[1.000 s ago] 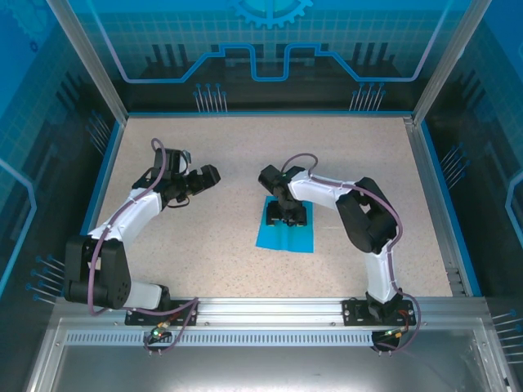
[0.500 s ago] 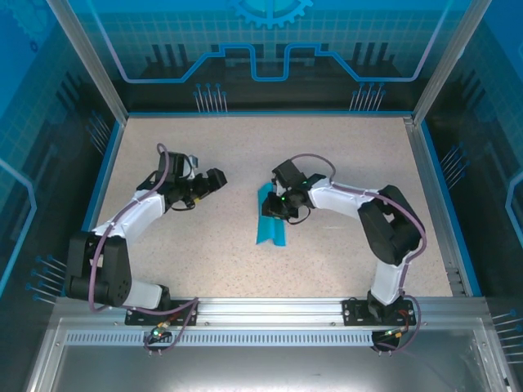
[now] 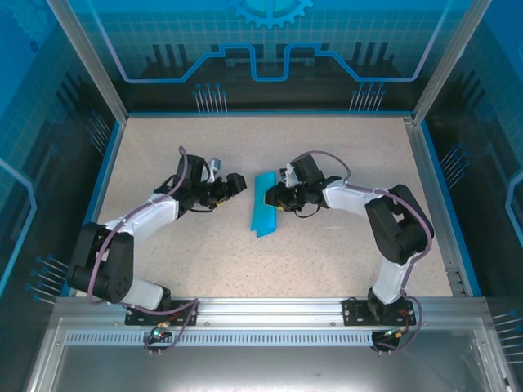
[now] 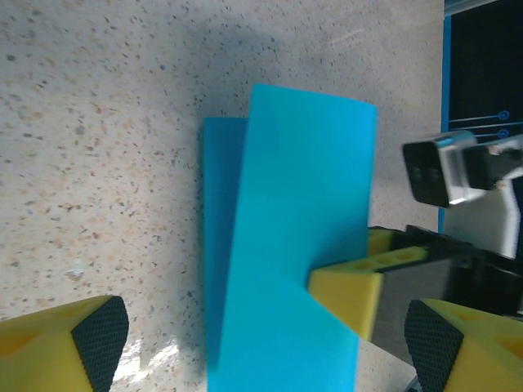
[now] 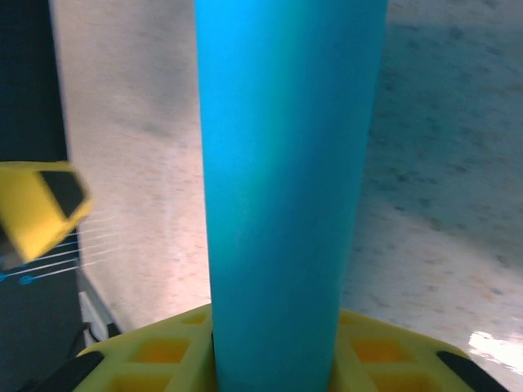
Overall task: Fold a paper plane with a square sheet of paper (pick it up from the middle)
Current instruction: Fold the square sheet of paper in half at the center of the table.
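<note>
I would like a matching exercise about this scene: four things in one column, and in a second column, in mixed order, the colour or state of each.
Things:
1. left gripper
2. right gripper
3. paper sheet
4. table

Colour or state:
A. speckled beige
B. open, holding nothing
C. blue, folded over
D. closed on the paper

Pairs: 1-B, 2-D, 3-C, 4-A

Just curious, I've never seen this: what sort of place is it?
Probably a robotics test cell: a left arm and right arm bolted to a metal rail at a speckled table, blue gear-printed panels around, the right arm holding a blue paper sheet.
</note>
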### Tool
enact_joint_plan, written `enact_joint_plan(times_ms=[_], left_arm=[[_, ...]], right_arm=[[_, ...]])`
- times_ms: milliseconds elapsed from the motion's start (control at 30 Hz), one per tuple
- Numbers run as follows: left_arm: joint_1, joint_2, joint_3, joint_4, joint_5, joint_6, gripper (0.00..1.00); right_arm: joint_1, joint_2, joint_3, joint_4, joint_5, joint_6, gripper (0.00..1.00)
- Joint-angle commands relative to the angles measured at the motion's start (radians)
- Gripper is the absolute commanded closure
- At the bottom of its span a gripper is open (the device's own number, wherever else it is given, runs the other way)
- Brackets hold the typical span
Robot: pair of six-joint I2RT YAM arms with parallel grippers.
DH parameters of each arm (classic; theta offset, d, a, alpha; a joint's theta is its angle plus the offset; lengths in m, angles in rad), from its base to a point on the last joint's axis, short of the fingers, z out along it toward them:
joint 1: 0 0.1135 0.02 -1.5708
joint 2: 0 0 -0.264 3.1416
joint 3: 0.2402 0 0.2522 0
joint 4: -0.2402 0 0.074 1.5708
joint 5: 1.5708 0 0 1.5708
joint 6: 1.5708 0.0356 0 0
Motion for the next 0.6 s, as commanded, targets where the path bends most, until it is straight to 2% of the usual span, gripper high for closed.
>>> enact_joint_plan(times_ms=[0, 233, 567], left_arm=[[-0.019, 0.030, -0.014, 0.038, 0.013, -0.030, 0.09], [-0.031, 0.037, -0.012, 0.031, -0.009, -0.024, 0.09], [-0.035, 0.036, -0.016, 0.015, -0.030, -0.016, 0.09]], right_arm=[[-0.008, 0.045, 0.050, -0.133, 0.065, -0.091, 0.66], [-0.004, 0.078, 0.098, -0.245, 0.164, -0.136, 0.61], [0.021, 0.082, 0.166, -0.398, 0.318, -0.233, 0.40]])
